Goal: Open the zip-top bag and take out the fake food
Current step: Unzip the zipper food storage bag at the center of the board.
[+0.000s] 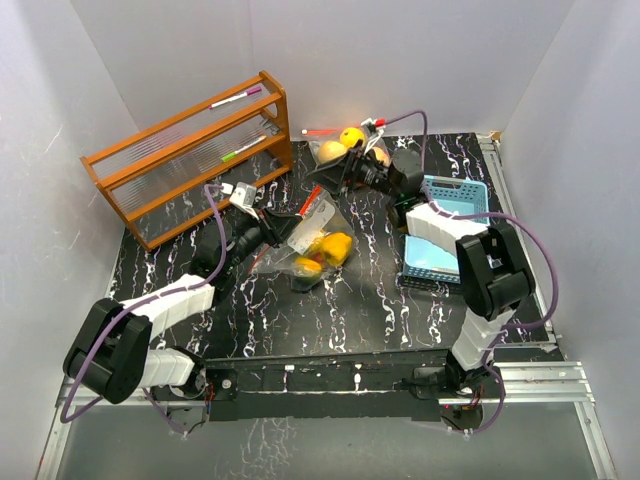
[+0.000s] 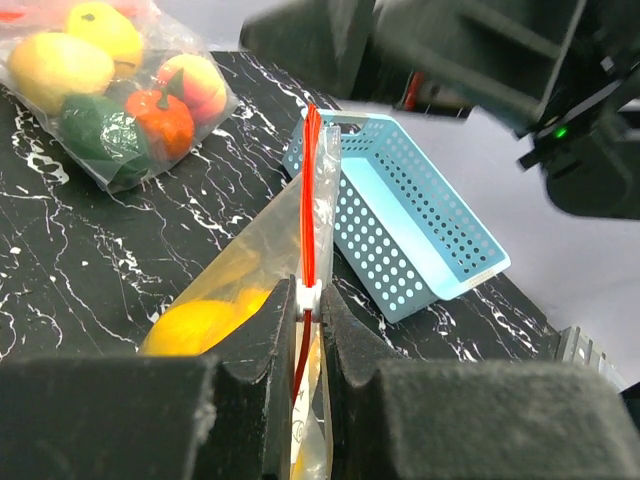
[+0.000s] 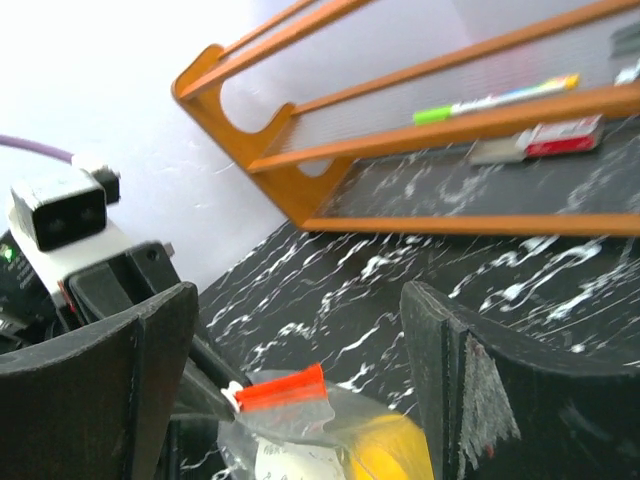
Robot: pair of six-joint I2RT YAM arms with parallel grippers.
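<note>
The black marble-patterned table (image 1: 370, 300) carries a wooden rack (image 1: 190, 165) at its far left; a light-blue basket (image 1: 455, 195) sits right; a zip-top bag (image 1: 300, 245) of fake food (image 1: 332, 250) rests mid-table; a second filled bag (image 1: 345, 148) lies at the far edge.

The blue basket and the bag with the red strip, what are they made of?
The blue basket looks like hard, smooth plastic: stiff walls full of even round holes. The zip-top bag looks like thin, shiny clear plastic film: yellow fake food shows through it.
</note>
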